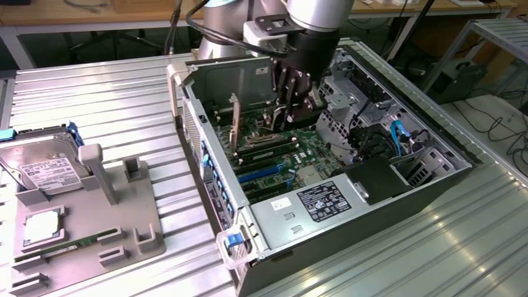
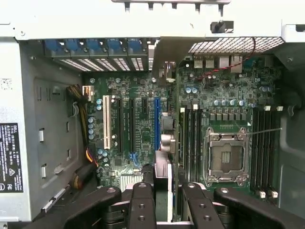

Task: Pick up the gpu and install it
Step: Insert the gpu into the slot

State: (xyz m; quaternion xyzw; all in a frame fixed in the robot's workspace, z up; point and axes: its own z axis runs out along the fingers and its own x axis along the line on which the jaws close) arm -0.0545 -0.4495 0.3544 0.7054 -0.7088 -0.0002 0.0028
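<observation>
Item: gripper point(image 2: 164, 200), reaching down inside the open computer case point(image 1: 446, 179), fingers point(image 2: 142, 202) pinching the gpu point(image 2: 162, 186), which is standing edge-on over the motherboard point(image 2: 138, 138) beside the blue slot point(image 2: 156, 123). You are probably seeing it not fully seated. Labels: the white sticker on the power supply point(image 1: 326, 201) is reading too small. Room: case walls are crowding both sides. Outside, the hard drive point(image 1: 41, 164) is resting on the grey fixture point(image 1: 91, 235).

Gripper point(image 1: 293, 102) fingers: matt black. Below it, case point(image 1: 446, 139): dull grey sheet metal. Beside it, table point(image 1: 107, 105): ribbed, satin aluminium.
</observation>
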